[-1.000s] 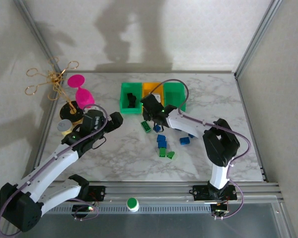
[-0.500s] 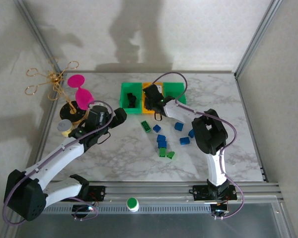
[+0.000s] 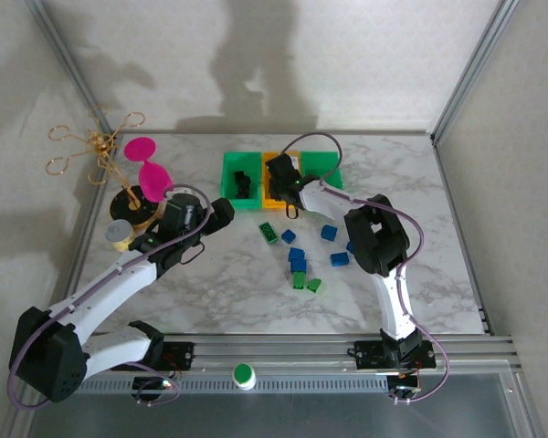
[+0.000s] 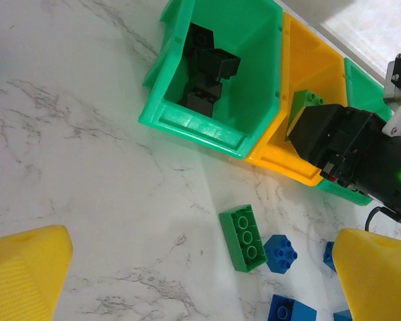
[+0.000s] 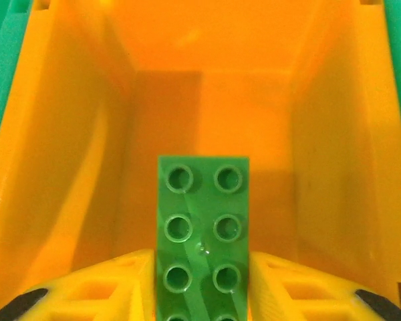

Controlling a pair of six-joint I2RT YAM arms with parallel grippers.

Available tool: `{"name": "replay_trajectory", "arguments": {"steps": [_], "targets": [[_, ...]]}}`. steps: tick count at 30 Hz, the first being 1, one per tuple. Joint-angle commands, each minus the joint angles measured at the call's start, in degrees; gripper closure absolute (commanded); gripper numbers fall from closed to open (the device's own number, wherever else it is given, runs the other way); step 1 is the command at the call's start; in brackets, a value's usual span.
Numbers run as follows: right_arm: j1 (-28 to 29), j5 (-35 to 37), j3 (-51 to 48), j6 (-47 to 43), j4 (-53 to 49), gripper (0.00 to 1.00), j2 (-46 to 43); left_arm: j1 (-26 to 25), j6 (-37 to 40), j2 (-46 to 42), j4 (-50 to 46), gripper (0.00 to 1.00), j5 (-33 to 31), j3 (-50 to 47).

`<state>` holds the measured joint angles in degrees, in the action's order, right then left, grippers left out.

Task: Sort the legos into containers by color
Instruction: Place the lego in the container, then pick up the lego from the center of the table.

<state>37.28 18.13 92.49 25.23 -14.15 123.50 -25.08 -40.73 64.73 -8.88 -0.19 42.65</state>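
Framing is cutting off the lower end of the green brick [image 5: 202, 234] in the right wrist view, where the right claw [image 5: 202, 281] is pinching it by its long sides, yellow fingers [image 5: 100, 287] nearly closed against it and studs facing the camera. The brick is hanging inside the mouth of the orange bin [image 5: 334, 167]. From above, the claw's black body is covering much of that bin, so its floor is hard to make out there. The right green bin [image 3: 324, 164] is lying partly behind the arm and its looping cable [image 3: 315, 135], and its contents are staying hidden.

The left claw [image 4: 200, 274] is hovering spread wide and gripping nothing, its finger ends [image 4: 27, 267] poking into the bottom corners of the left wrist view. Black bricks [image 4: 204, 73] are sitting in the left green bin [image 4: 187, 124]. On the bench [image 4: 87, 167], a long green brick [image 4: 242, 237] is lying just beside a blue brick [image 4: 279, 253], with more blue ones being cropped at the bottom edge. A pink goblet [image 3: 149, 173] and a gold wire stand [image 3: 96, 151] are standing at the far left.
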Motion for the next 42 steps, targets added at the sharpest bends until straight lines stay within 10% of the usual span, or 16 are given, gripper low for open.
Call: {"name": "replay_trajectory", "arguments": {"steps": [1, 22, 42], "targets": [[0.1, -0.3, 0.7, -0.9, 1.7, 0.58, -1.6, 0.0, 0.7, 0.3, 0.5, 0.0, -0.1, 1.7], [9.3, -6.1, -24.2, -0.4, 4.8, 0.5, -22.1, -0.4, 0.0, -8.6, -5.1, 0.0, 2.7, -4.3], [12.0, -8.3, -20.2, -8.6, 2.0, 0.45, -11.2, -0.3, -2.0, -13.0, -8.3, 0.0, 1.2, -6.7]]}}
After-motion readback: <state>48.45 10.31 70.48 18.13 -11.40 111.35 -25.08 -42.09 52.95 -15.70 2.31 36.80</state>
